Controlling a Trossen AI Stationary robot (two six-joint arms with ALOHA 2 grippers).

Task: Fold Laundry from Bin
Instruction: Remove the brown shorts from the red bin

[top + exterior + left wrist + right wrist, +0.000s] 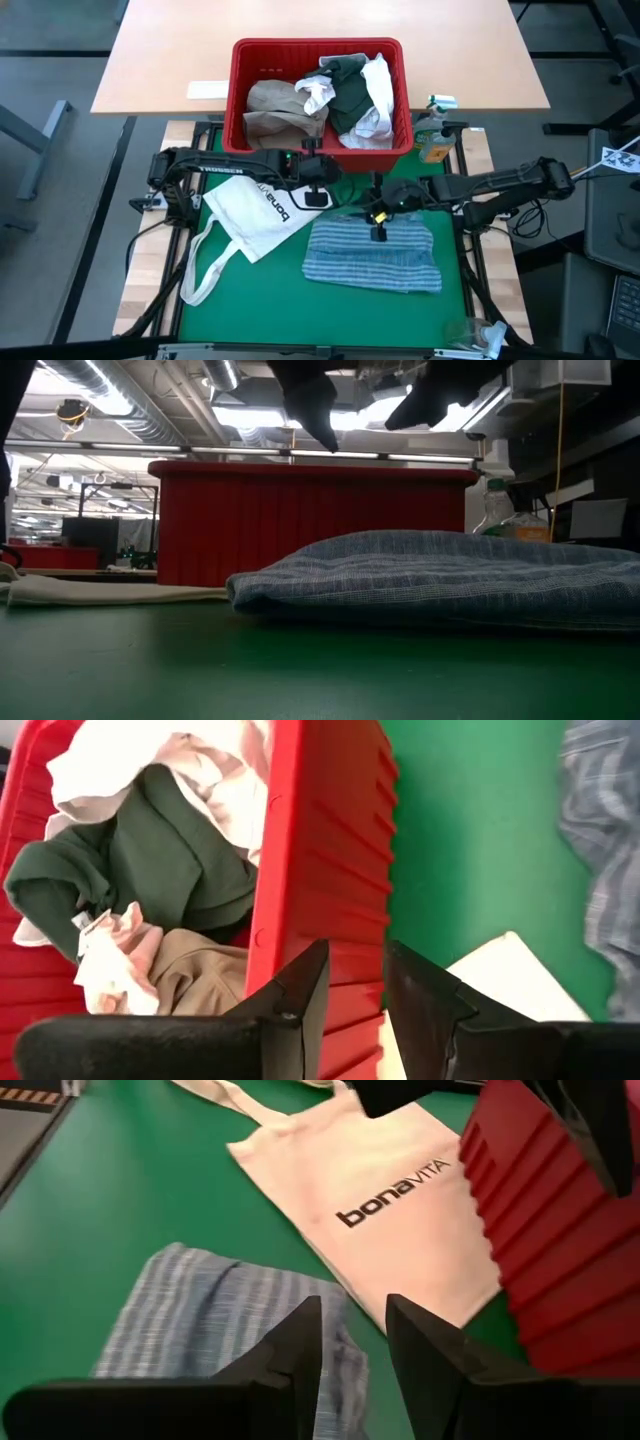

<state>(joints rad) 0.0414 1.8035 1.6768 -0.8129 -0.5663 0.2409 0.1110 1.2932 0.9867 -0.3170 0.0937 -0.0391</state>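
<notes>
The red bin stands at the far edge of the green mat. In it lie a tan shirt, a dark green top and a white shirt. A folded blue-striped cloth lies flat on the mat in front of the bin. My left gripper hangs open above the mat just before the bin's near wall, with nothing between its fingers. My right gripper hovers open over the striped cloth's far edge, also holding nothing.
A white tote bag with black lettering lies on the mat's left half, its straps trailing toward the near left. A bottle stands right of the bin. The mat's near strip is bare green.
</notes>
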